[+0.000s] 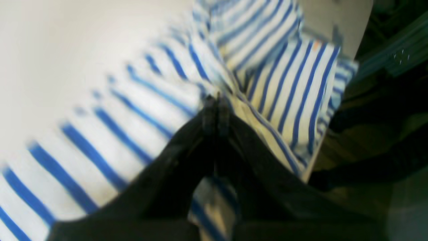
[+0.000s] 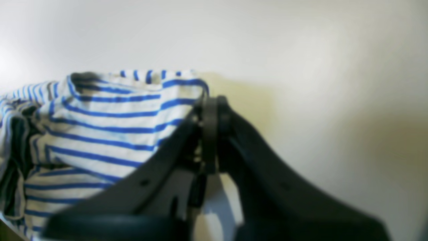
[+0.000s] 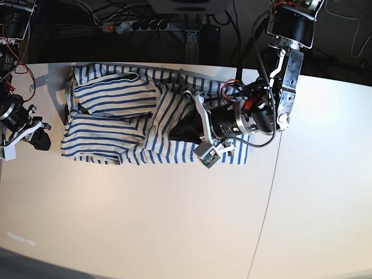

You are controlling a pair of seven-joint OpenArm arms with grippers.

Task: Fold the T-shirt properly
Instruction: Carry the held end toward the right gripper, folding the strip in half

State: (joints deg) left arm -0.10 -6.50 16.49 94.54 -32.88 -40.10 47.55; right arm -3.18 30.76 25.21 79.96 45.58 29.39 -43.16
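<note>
Base view: the T-shirt (image 3: 125, 125) lies bunched across the far half of the white table (image 3: 174, 221), running from about nine o'clock toward the centre, with one end doubled over itself near ten o'clock. The left gripper (image 3: 189, 131) reaches in from two o'clock and sits well above the cloth at the right-hand end of the heap, its dark body hiding the fabric beneath. The right gripper (image 3: 40, 139) stands at nine o'clock, just beside the shirt's outer edge and apart from it in this view.

Left wrist view: the left gripper (image 1: 215, 100) has its jaws pressed together above the T-shirt (image 1: 133, 110), striped cloth falling away at eight o'clock and at two o'clock. The picture is blurred, so whether any cloth is caught, and in how many layers, cannot be told.

Right wrist view: the right gripper (image 2: 212, 103) also has its jaws together. The T-shirt (image 2: 100, 130) lies at nine o'clock of the tips, its hem close to them; whether any cloth is caught cannot be told.

Judgement: the step in hand appears to be moving the left gripper above the shirt. To do it well, the left arm should lift only enough to clear the heap and travel straight along the shirt's length. Dragging would likely crumple the lower layers.
</note>
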